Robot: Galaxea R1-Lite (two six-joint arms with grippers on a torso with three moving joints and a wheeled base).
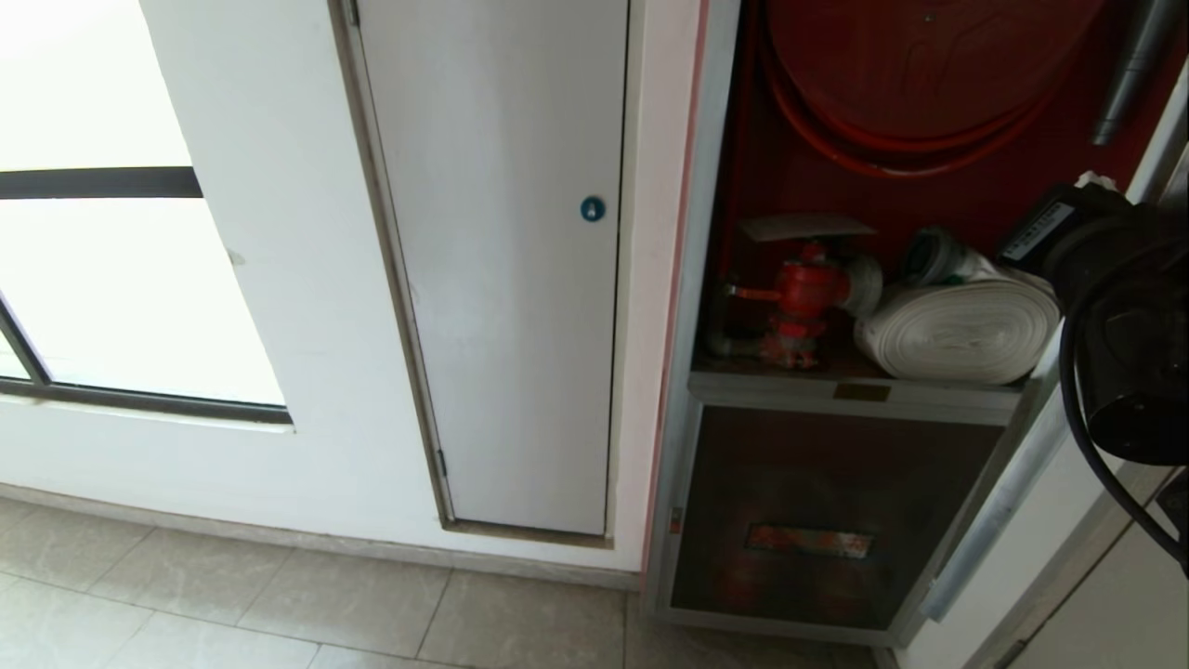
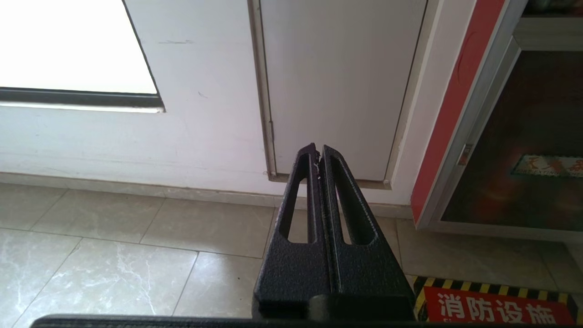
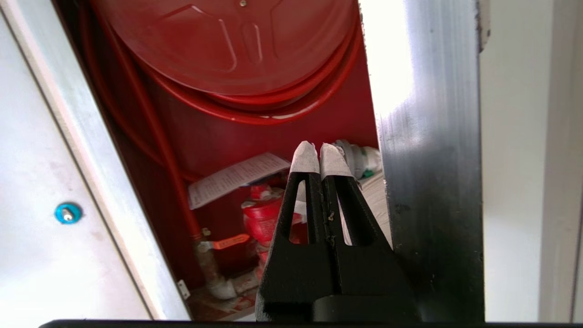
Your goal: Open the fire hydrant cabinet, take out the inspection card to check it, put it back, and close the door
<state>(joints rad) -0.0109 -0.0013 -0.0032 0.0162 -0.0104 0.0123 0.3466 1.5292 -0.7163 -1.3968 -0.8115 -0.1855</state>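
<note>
The fire hydrant cabinet [image 1: 706, 279] stands open and shows its red inside, the red hose reel [image 1: 929, 65], the red valve [image 1: 803, 293] and the white rolled hose [image 1: 961, 330]. On top of the valve lies the inspection card [image 1: 806, 226], flat and pale; it shows as the inspection card [image 3: 237, 175] in the right wrist view too. The door [image 3: 432, 182] is swung out to the right, its silver frame edge close beside my right gripper [image 3: 319, 152]. That gripper is shut and empty, its taped tips pointing into the cabinet short of the card. My left gripper [image 2: 317, 152] hangs shut over the floor.
A plain pale grey panel with a blue round lock [image 1: 592, 208] is set in the wall left of the cabinet, and a bright window [image 1: 93, 279] lies further left. Under the shelf is a dark lower panel [image 1: 817, 520]. A red floor marking [image 2: 496, 310] lies before the cabinet.
</note>
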